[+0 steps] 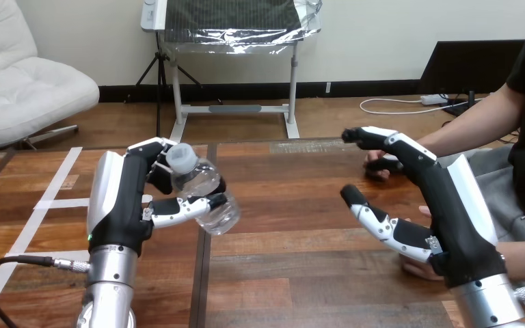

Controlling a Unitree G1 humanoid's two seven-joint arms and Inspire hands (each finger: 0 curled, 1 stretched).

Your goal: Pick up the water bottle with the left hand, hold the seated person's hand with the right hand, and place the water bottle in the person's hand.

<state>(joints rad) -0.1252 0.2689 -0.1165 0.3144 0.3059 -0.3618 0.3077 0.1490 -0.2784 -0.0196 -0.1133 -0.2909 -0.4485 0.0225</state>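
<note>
Left hand (133,198) clamped round the water bottle (202,188), held above the surface (294,212) for handover. Right hand (431,198), fingers apart, lies over the person's hand (373,171), not yet gripping.

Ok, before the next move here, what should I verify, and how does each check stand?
1. Grip on the clear plastic water bottle: ok. The left hand has its fingers and thumb curled round it.
2. Bottle off the wooden table: ok, it is held up and tilted.
3. Right hand holding the person's hand: not ok. Its fingers are open, with no grip seen.
4. Person's palm turned up to receive: cannot tell, as the right hand covers most of it.
5. Path from the bottle to the person's hand: not ok, the right hand's fingers lie between the two.
</note>
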